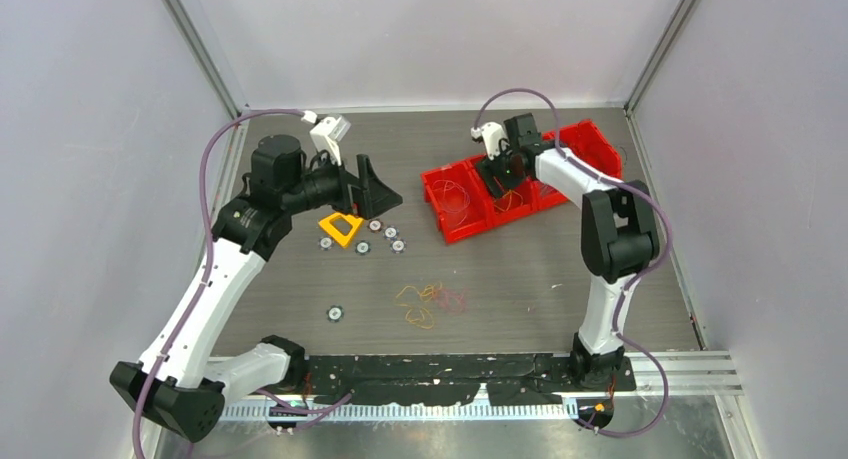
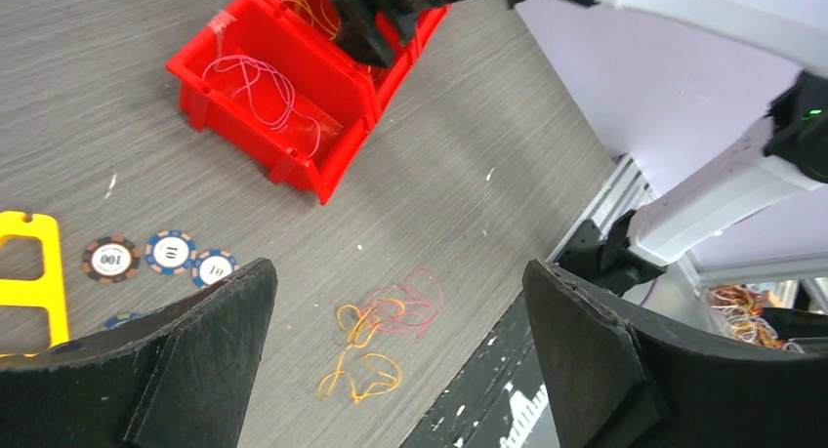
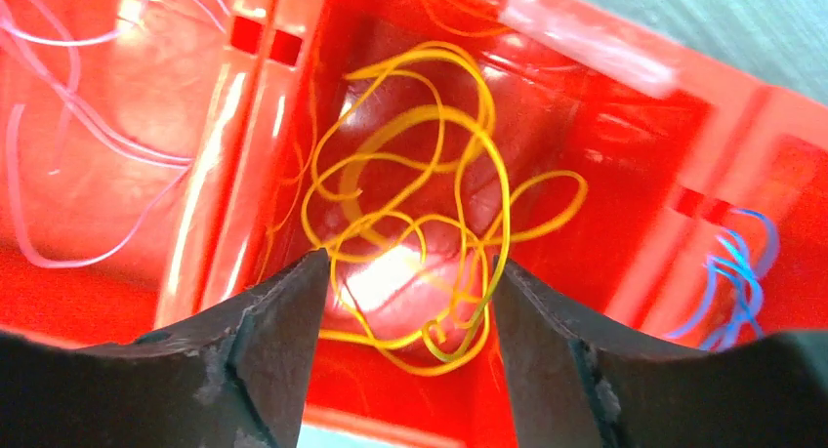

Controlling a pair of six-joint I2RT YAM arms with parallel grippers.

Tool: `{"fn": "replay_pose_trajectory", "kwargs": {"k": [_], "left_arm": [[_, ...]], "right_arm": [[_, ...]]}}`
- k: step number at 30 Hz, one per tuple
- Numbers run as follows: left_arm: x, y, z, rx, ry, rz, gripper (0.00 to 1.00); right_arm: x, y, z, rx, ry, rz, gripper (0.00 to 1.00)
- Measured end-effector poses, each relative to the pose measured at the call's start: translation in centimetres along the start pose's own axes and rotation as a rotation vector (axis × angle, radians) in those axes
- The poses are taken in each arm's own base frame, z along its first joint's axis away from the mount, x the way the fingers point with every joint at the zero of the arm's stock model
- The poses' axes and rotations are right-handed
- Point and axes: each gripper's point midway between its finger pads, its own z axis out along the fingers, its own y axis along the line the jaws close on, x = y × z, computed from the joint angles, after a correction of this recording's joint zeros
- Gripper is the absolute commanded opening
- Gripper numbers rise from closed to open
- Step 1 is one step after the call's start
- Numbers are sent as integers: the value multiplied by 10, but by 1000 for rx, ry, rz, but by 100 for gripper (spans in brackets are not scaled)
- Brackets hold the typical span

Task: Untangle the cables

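1. Cables first: a loose tangle of hair-thin yellow-orange and reddish cables lies on the grey wood-grain table near its front edge, well apart from the red plastic four-compartment bin.
2. Only the right wrist view shows the bin's contents plainly. Looped yellow cables fill the second compartment from the left and pale pink-violet cables lie in the one to its left. Blue cables in the third one are partly cut off by a finger.
3. The right gripper hangs over the second compartment with its jaws apart and the yellow loops below them. Whether a tip touches a wire cannot be told.
4. The left gripper hovers above the table, jaws spread wide and holding nothing. Its camera looks between them onto the table tangle.
5. The top view alone shows all six small round chips. The left wrist view shows three whole.
6. A flat yellow plastic piece is cut off at that view's left edge.
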Motion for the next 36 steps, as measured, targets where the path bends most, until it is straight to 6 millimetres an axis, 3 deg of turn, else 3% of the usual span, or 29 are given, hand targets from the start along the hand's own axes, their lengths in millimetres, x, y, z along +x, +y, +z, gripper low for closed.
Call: {"fn": "replay_pose_trajectory", "kwargs": {"k": [6,10,13,15,18,20,24,28,31,35,36], "left_arm": [[17,11,-6,-8,69,128,100],[43,12,-8,52,173,194,100],[64,12,-8,111,241,209,100],[74,13,-6,137,270,207,99],[82,14,-5,161,282,157,97],[86,17,-3,166,272,119,95],[103,25,-4,150,280,60,93],[114,30,-8,139,275,-11,92],[120,38,-8,132,261,-89,92],[123,43,-6,138,247,-164,90],[122,43,-5,144,236,-184,90]], "right_arm": [[-27,8,-68,-19,-77,-20,95],[-37,28,-130,-75,-146,-75,96],[-39,59,-173,-154,-196,-127,97],[-35,94,-189,-233,-213,-174,98],[-18,164,-190,-405,-181,-269,98],[-1,203,-182,-503,-125,-316,93],[40,261,-155,-649,35,-377,87],[81,289,-131,-719,182,-413,84],[100,293,-125,-736,232,-440,80],[109,289,-120,-736,234,-495,63],[111,288,-119,-735,233,-509,52]]}}
